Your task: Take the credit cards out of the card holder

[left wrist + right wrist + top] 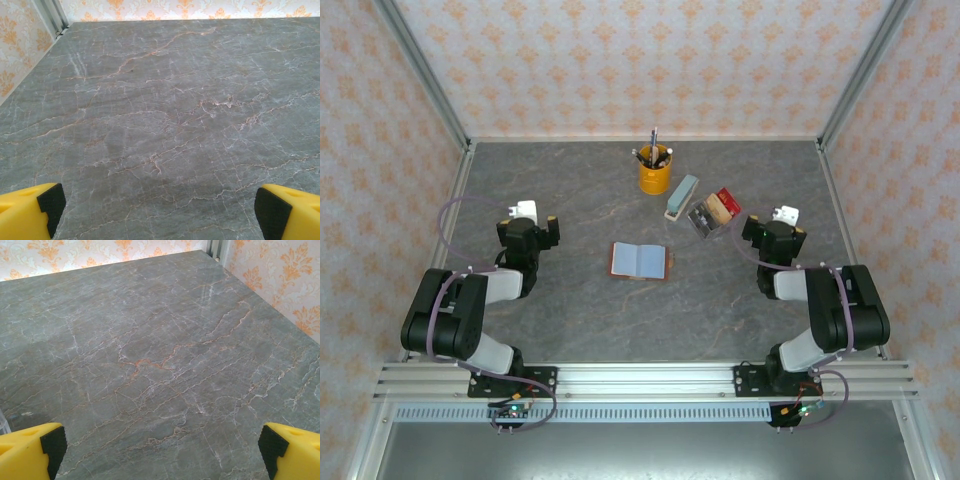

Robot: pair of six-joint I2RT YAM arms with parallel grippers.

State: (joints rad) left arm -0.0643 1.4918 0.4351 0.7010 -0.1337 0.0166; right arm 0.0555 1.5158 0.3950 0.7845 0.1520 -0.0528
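Locate the small, flat, reddish-brown leather card holder (640,260) near the centre of the grey marbled table (570,300), between the two arms and well apart from both. It lies opened flat like a book with its grey-blue inner faces up. Its long axis runs left to right and its fold line points toward the back wall. A small tab appears to project from its right edge. At this size you cannot tell whether credit cards sit in its pockets.

Behind it stand a yellow cup of pens (655,175) and a pale blue oblong block (681,196). Beside the block is a cluster of red, tan and dark items (713,212), too small to identify.

The left gripper (160,212) and right gripper (160,447) both stand spread wide over bare table, holding nothing. Their yellow fingers (25,212) are cut off at the frame corners.
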